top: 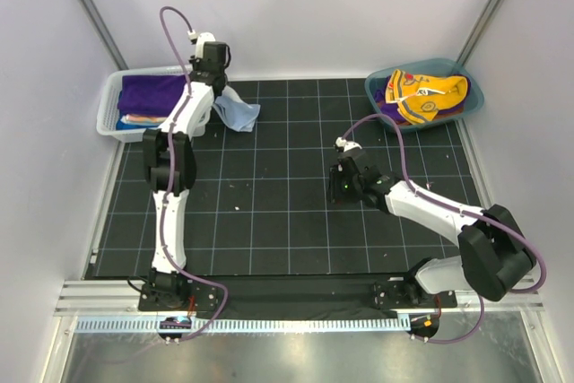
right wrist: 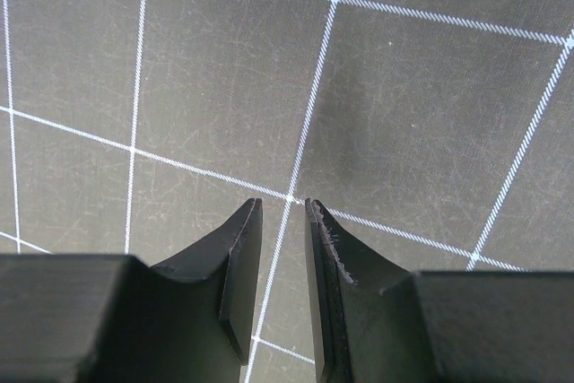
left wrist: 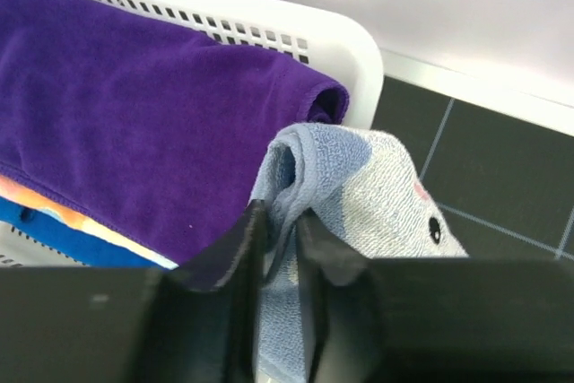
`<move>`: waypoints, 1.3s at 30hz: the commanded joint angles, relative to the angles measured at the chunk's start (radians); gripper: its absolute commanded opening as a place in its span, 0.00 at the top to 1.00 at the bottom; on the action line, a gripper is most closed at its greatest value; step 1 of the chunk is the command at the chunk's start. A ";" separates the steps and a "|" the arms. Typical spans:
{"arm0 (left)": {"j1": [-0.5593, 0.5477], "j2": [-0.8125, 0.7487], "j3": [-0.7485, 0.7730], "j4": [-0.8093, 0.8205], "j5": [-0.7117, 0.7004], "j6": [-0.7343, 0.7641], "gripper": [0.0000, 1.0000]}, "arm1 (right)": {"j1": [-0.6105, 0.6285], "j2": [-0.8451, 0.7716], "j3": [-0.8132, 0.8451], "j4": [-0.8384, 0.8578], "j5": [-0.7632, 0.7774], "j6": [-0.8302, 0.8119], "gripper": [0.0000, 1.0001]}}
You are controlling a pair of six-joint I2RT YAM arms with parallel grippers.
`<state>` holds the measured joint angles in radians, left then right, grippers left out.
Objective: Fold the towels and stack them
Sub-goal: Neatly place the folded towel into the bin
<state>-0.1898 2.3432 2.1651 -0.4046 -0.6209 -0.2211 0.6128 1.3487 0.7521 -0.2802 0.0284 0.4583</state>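
A light blue towel with white print hangs beside the white mesh basket; in the top view this blue towel droops onto the mat. My left gripper has its narrow jaws pinching a fold of it, just right of the basket. A deep purple towel lies folded in the basket over orange and blue cloth. A yellow-orange towel lies in the teal tub. My right gripper hovers open over the bare mat, holding nothing.
The black gridded mat covers the table between the basket at back left and the tub at back right. White walls enclose the back and both sides. A metal rail runs along the near edge by the arm bases.
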 commanded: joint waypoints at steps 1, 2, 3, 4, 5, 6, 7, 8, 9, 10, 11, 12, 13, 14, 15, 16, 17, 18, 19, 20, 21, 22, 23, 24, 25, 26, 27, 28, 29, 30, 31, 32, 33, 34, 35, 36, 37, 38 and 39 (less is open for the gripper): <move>0.016 0.001 0.025 -0.013 0.013 -0.030 0.74 | -0.004 0.001 0.016 0.050 0.018 -0.001 0.67; 0.024 -0.002 0.022 -0.016 0.019 -0.040 0.72 | -0.004 0.001 0.015 0.050 0.018 -0.003 0.67; 0.029 -0.011 0.021 -0.022 0.026 -0.047 0.65 | -0.004 0.003 0.015 0.053 0.019 -0.003 0.67; 0.033 -0.016 0.015 -0.023 0.030 -0.055 0.61 | -0.004 0.004 0.015 0.052 0.016 -0.003 0.67; 0.038 -0.024 0.010 -0.023 0.033 -0.073 0.57 | -0.004 0.006 0.015 0.053 0.016 -0.001 0.67; 0.049 -0.030 0.004 -0.025 0.052 -0.083 0.52 | -0.004 0.009 0.015 0.052 0.016 -0.003 0.67; 0.055 -0.045 -0.007 -0.026 0.065 -0.092 0.49 | -0.004 0.009 0.015 0.055 0.013 -0.003 0.67; 0.059 -0.051 -0.010 -0.028 0.081 -0.118 0.47 | -0.004 0.010 0.015 0.055 0.013 -0.003 0.67; 0.076 -0.056 -0.013 -0.033 0.120 -0.135 0.43 | -0.004 0.012 0.015 0.053 0.013 -0.004 0.67; 0.082 -0.065 -0.020 -0.042 0.144 -0.153 0.41 | -0.002 0.012 0.015 0.055 0.013 -0.004 0.67; 0.090 -0.068 -0.024 -0.046 0.162 -0.167 0.39 | -0.004 0.013 0.013 0.058 0.011 -0.003 0.67; 0.096 -0.073 -0.027 -0.048 0.183 -0.196 0.38 | -0.004 0.013 0.012 0.058 0.010 -0.004 0.67; 0.107 -0.076 -0.030 -0.056 0.220 -0.210 0.35 | -0.004 0.012 0.010 0.058 0.010 -0.003 0.67; 0.112 -0.084 -0.036 -0.059 0.242 -0.222 0.34 | -0.004 0.012 0.010 0.059 0.008 -0.003 0.67; 0.118 -0.087 -0.039 -0.060 0.259 -0.253 0.32 | -0.004 0.012 0.009 0.061 0.008 -0.001 0.67; 0.131 -0.091 -0.050 -0.062 0.303 -0.268 0.31 | -0.004 0.010 0.007 0.059 0.008 -0.003 0.67; 0.138 -0.103 -0.057 -0.056 0.325 -0.285 0.30 | -0.004 0.009 0.006 0.061 0.007 -0.003 0.67; 0.145 -0.110 -0.063 -0.054 0.343 -0.314 0.28 | -0.004 0.009 0.004 0.059 0.007 -0.004 0.67; 0.159 -0.116 -0.079 -0.051 0.392 -0.331 0.27 | -0.004 0.006 0.001 0.062 0.007 -0.004 0.67; 0.167 -0.122 -0.088 -0.034 0.414 -0.343 0.27 | -0.004 0.006 0.001 0.062 0.007 -0.004 0.67; 0.173 -0.134 -0.099 -0.028 0.437 -0.354 0.25 | -0.005 0.006 0.001 0.065 0.004 -0.003 0.67; 0.179 -0.139 -0.109 -0.023 0.455 -0.375 0.25 | -0.004 0.007 0.000 0.067 0.002 -0.004 0.67; 0.185 -0.143 -0.111 -0.017 0.486 -0.382 0.24 | -0.005 0.009 0.000 0.068 0.002 -0.004 0.67; 0.185 -0.151 -0.113 -0.017 0.500 -0.388 0.22 | -0.004 0.009 0.000 0.070 -0.001 -0.004 0.67; 0.185 -0.154 -0.119 -0.014 0.516 -0.403 0.22 | -0.004 0.009 0.000 0.073 -0.001 -0.004 0.67; 0.185 -0.157 -0.125 -0.011 0.551 -0.417 0.21 | -0.004 0.009 0.000 0.073 -0.001 -0.004 0.67; 0.217 -0.168 -0.145 0.004 0.569 -0.429 0.20 | -0.004 0.009 -0.002 0.073 -0.001 -0.004 0.67; 0.223 -0.173 -0.157 0.015 0.588 -0.467 0.20 | -0.004 0.007 -0.003 0.075 0.001 -0.004 0.67; 0.236 -0.177 -0.171 0.026 0.617 -0.484 0.19 | -0.005 0.004 -0.005 0.076 0.001 -0.004 0.67; 0.242 -0.186 -0.194 0.044 0.656 -0.500 0.18 | -0.005 0.004 -0.005 0.075 0.002 -0.004 0.67; 0.245 -0.193 -0.208 0.053 0.667 -0.526 0.18 | -0.004 0.003 -0.007 0.076 0.001 -0.003 0.67; 0.251 -0.197 -0.220 0.061 0.687 -0.537 0.18 | -0.004 0.001 -0.008 0.079 0.002 -0.003 0.67; 0.253 -0.205 -0.246 0.075 0.691 -0.550 0.18 | -0.004 0.001 -0.010 0.078 0.002 -0.004 0.67; 0.254 -0.220 -0.260 0.079 0.694 -0.563 0.17 | -0.004 0.001 -0.010 0.081 0.002 -0.004 0.67; 0.256 -0.229 -0.277 0.088 0.701 -0.587 0.17 | -0.005 0.001 -0.010 0.079 0.002 -0.004 0.67; 0.263 -0.238 -0.309 0.107 0.705 -0.599 0.17 | -0.002 0.001 -0.010 0.079 0.002 -0.004 0.67; 0.265 -0.255 -0.326 0.113 0.707 -0.610 0.16 | -0.004 0.000 -0.011 0.079 0.002 -0.004 0.67; 0.266 -0.262 -0.341 0.118 0.708 -0.635 0.16 | -0.005 -0.002 -0.011 0.081 0.005 -0.004 0.67; 0.268 -0.266 -0.367 0.127 0.717 -0.644 0.16 | -0.005 -0.003 -0.013 0.079 0.007 -0.004 0.67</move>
<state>0.0727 2.1586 1.8297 -0.3542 0.0402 -0.7902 0.6128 1.3575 0.7418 -0.2394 0.0288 0.4583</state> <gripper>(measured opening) 0.836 0.329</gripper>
